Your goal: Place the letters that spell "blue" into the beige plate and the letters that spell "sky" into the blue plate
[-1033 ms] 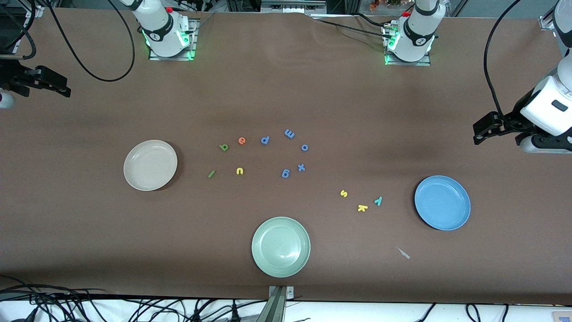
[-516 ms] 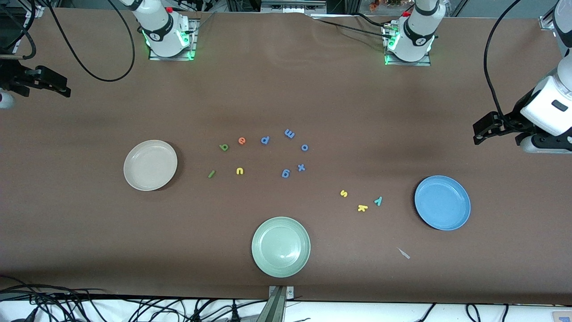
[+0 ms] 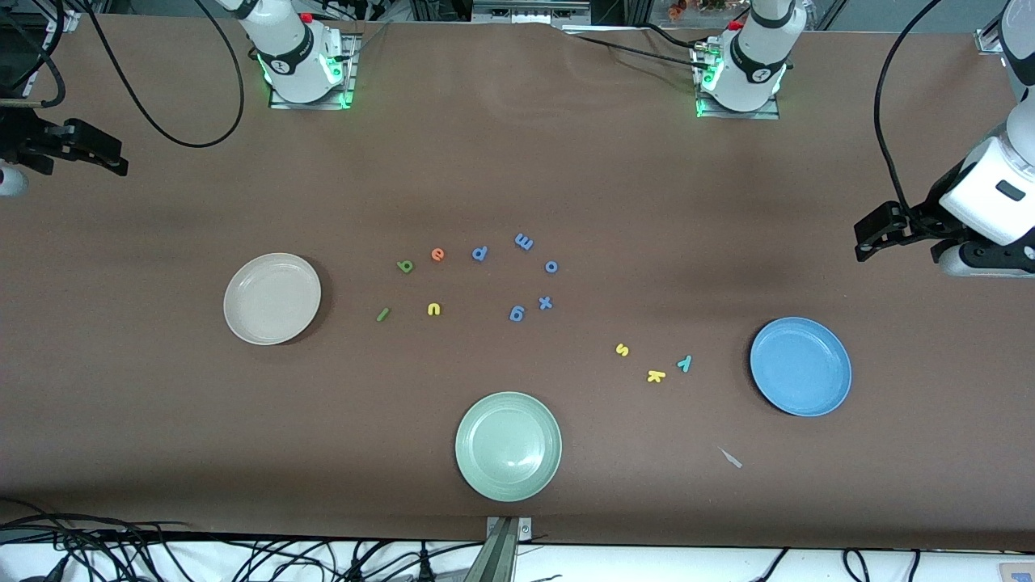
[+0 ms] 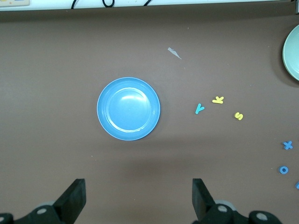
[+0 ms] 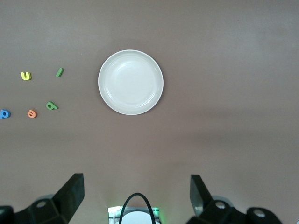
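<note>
The beige plate (image 3: pixel 272 298) (image 5: pixel 131 82) lies toward the right arm's end. Beside it lie the green b (image 3: pixel 405 266), orange e (image 3: pixel 437 255), green l (image 3: pixel 383 314) and yellow u (image 3: pixel 434 309). The blue plate (image 3: pixel 800 366) (image 4: pixel 128 108) lies toward the left arm's end, with the yellow s (image 3: pixel 622 350), yellow k (image 3: pixel 656 376) and teal y (image 3: pixel 684 363) beside it. My left gripper (image 3: pixel 872 233) (image 4: pixel 138 186) hangs open and empty near the blue plate. At the table's edge near the beige plate, my right gripper (image 3: pixel 101 155) (image 5: pixel 135 183) is open and empty.
A pale green plate (image 3: pixel 508 457) sits near the front edge. Blue letters p (image 3: pixel 479 253), m (image 3: pixel 524 241), o (image 3: pixel 551 267), x (image 3: pixel 546 303) and g (image 3: pixel 517 313) lie mid-table. A small pale scrap (image 3: pixel 731 457) lies in front of the blue plate.
Nothing has moved.
</note>
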